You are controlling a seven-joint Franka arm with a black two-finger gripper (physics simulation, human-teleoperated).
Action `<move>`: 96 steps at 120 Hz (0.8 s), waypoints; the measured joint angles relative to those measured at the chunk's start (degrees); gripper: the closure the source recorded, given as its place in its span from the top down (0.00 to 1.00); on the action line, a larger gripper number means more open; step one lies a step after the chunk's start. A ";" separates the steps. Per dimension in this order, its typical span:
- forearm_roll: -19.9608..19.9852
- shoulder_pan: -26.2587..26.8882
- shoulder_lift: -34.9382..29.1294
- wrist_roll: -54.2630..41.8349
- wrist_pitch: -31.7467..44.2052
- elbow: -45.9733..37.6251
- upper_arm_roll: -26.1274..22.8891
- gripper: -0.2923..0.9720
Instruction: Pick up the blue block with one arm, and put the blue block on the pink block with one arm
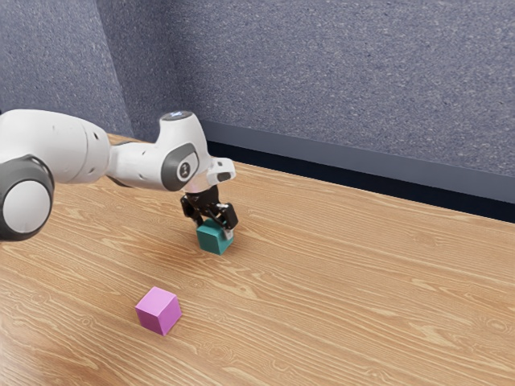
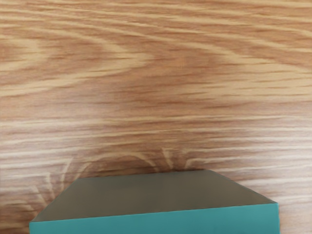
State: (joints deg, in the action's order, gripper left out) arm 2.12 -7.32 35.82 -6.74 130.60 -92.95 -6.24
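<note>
Jaws: low over the block's top; can't tell if clamped or just open around it.
Gripper: black two-finger gripper [image 1: 215,225], pointing down, w/ glossy white arm [image 1: 121,161] behind it.
Blue block: teal-blue matte cube [image 1: 214,240] [image 2: 161,209], sharp-edged, flat faces, directly under the gripper, approx. mid-table; side face in shadow in wrist view.
Pink block: magenta-pink smooth cube [image 1: 158,310], on the table, well apart from the teal cube, nearer the camera.
Table: light wooden table [image 1: 362,265] [image 2: 146,73], bold wavy grain.
Backdrop: grey speckled wall [image 1: 338,72], dark baseboard.
</note>
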 joint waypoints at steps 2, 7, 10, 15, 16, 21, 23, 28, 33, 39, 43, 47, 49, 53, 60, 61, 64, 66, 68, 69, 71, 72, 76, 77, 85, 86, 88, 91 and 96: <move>0.01 -0.01 0.02 0.08 0.03 0.01 0.00 0.75; 0.04 -0.05 0.02 0.25 0.06 -0.03 0.04 0.75; 0.07 -0.15 -0.03 0.35 0.03 -0.15 0.06 0.75; 0.10 -0.28 -0.16 0.52 -0.07 -0.37 0.08 0.75; 0.11 -0.30 -0.17 0.55 -0.09 -0.40 0.08 0.75; 0.12 -0.31 -0.21 0.70 -0.14 -0.47 0.09 0.75; 0.13 -0.32 -0.21 0.75 -0.15 -0.48 0.09 0.75; 0.14 -0.38 -0.24 0.88 -0.15 -0.49 0.07 0.75; 0.14 -0.45 -0.22 0.99 -0.15 -0.50 0.06 0.75; 0.15 -0.43 -0.19 1.13 -0.12 -0.50 0.07 0.75; 0.15 -0.41 -0.14 1.21 -0.09 -0.50 0.07 0.75; 0.16 -0.37 -0.11 1.29 -0.05 -0.47 0.04 0.74; 0.16 -0.38 -0.10 1.33 -0.03 -0.46 0.03 0.74; 0.16 -0.36 -0.05 1.41 0.00 -0.44 0.02 0.72; 0.16 -0.30 -0.04 1.54 0.05 -0.42 0.04 0.69; 0.16 -0.29 -0.04 1.56 0.05 -0.42 0.05 0.69; 0.17 -0.27 -0.06 1.62 0.07 -0.42 0.04 0.67; 0.17 -0.22 -0.07 1.66 0.08 -0.42 0.06 0.65; 0.17 -0.17 -0.05 1.70 0.08 -0.42 0.07 0.64; 0.17 -0.16 -0.04 1.71 0.09 -0.42 0.07 0.63; 0.16 -0.13 -0.03 1.75 0.10 -0.42 0.07 0.61; 0.16 -0.12 -0.03 1.77 0.10 -0.42 0.08 0.60; 0.13 -0.09 -0.05 1.84 0.11 -0.42 0.08 0.58; 0.12 -0.09 -0.06 1.86 0.12 -0.42 0.08 0.57; -0.03 -0.02 -0.11 2.07 0.16 -0.41 0.09 0.53; -0.05 -0.03 -0.12 2.11 0.16 -0.41 0.09 0.53; -0.10 -0.06 -0.14 2.17 0.18 -0.41 0.09 0.52; -0.17 -0.09 -0.18 2.26 0.19 -0.41 0.09 0.51; -0.27 -0.12 -0.38 2.43 0.22 -0.45 0.09 0.50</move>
State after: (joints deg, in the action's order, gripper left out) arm 1.85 -7.44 35.43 -4.31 130.82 -93.40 -6.15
